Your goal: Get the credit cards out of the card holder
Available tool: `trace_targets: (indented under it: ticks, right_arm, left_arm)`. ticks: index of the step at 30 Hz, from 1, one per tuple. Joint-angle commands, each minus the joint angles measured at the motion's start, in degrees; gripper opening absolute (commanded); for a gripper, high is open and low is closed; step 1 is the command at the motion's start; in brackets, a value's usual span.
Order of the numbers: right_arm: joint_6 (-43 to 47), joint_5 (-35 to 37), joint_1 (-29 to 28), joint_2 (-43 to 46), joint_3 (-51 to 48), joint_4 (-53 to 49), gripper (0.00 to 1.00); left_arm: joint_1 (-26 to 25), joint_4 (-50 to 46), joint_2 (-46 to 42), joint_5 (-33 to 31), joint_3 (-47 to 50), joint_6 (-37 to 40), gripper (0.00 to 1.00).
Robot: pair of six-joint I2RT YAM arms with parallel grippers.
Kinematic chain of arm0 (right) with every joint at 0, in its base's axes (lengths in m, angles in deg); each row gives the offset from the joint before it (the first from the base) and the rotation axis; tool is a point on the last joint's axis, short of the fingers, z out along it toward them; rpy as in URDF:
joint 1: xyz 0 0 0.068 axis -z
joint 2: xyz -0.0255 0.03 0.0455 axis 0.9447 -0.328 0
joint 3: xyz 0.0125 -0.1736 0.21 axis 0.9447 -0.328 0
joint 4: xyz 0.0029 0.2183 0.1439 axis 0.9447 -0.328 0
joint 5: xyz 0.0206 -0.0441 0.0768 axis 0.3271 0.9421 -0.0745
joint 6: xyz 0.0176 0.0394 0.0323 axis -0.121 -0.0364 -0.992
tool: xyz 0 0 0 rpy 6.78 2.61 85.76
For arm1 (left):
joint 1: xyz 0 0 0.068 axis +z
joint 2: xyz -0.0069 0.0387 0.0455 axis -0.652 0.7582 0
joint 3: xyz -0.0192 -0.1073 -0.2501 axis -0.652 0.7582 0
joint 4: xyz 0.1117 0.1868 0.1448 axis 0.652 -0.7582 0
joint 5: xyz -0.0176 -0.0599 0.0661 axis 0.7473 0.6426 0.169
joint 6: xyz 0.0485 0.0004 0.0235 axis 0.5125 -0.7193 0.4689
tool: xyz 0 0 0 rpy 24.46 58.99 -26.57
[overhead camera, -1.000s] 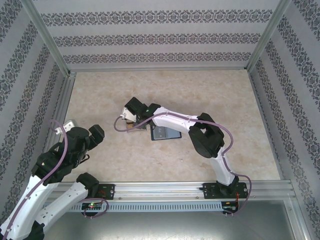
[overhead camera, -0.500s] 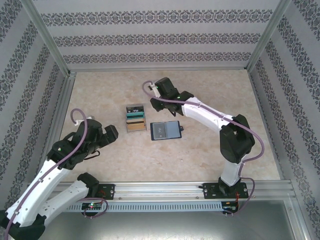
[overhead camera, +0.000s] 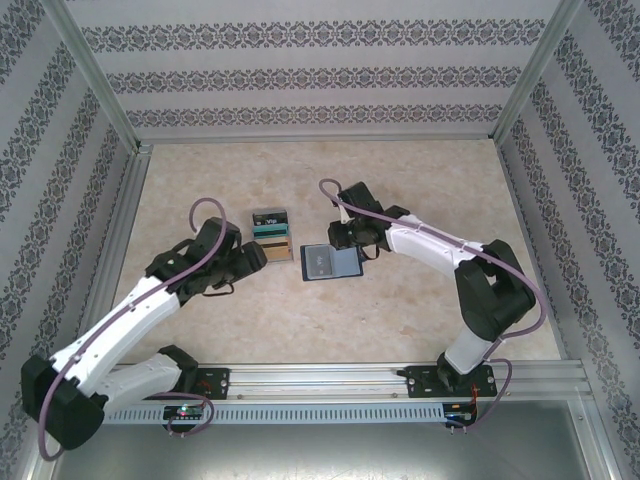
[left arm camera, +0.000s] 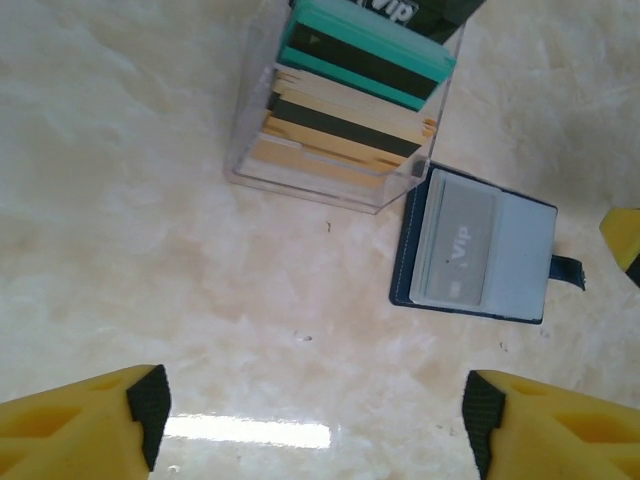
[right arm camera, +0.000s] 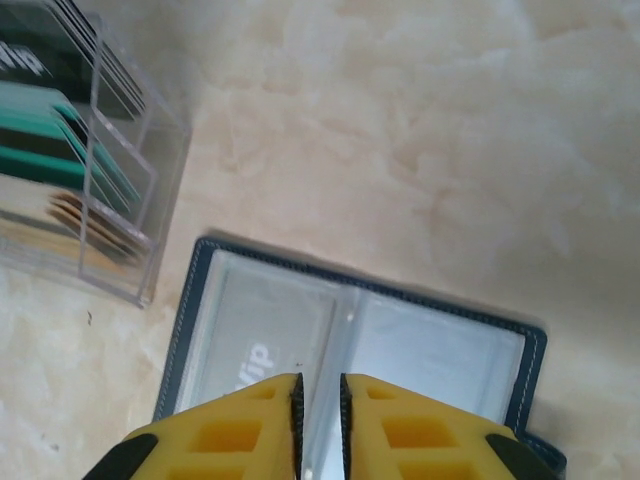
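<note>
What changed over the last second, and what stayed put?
The right gripper left the credit cards, swung away, then moved over the open card holder, jaws nearly closed. The left gripper, open, advanced toward the cards. Cards and holder stayed put.

We are in a robotics lab cell: aluminium frame (overhead camera: 330, 372), wallpapered panels (overhead camera: 310, 70), marbled tabletop (overhead camera: 420, 170) beneath the jaws.

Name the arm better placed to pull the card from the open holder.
Right. The right gripper hangs nearly shut over the card holder, by the grey card. The left gripper stands open, short of it, nearer the clear box.
</note>
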Motion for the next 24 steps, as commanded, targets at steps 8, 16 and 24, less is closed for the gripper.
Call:
trace_targets:
  ticks: [8,16,24]
  right_arm:
    - [-4.2,-1.7,2.9,3.9,-10.3,2.9,0.19]
    - [-3.6,-3.4,5.3,1.9,-12.6,3.8,0.19]
    - [-4.7,-3.4,5.1,-1.1,-14.2,5.3,0.19]
  left_arm:
    - [-5.3,14.0,16.4,3.7,-2.9,-1.1,0.69]
    - [-6.4,17.2,27.2,6.1,-7.8,0.3,0.65]
    - [-6.7,19.6,35.0,9.1,-12.0,1.4,0.58]
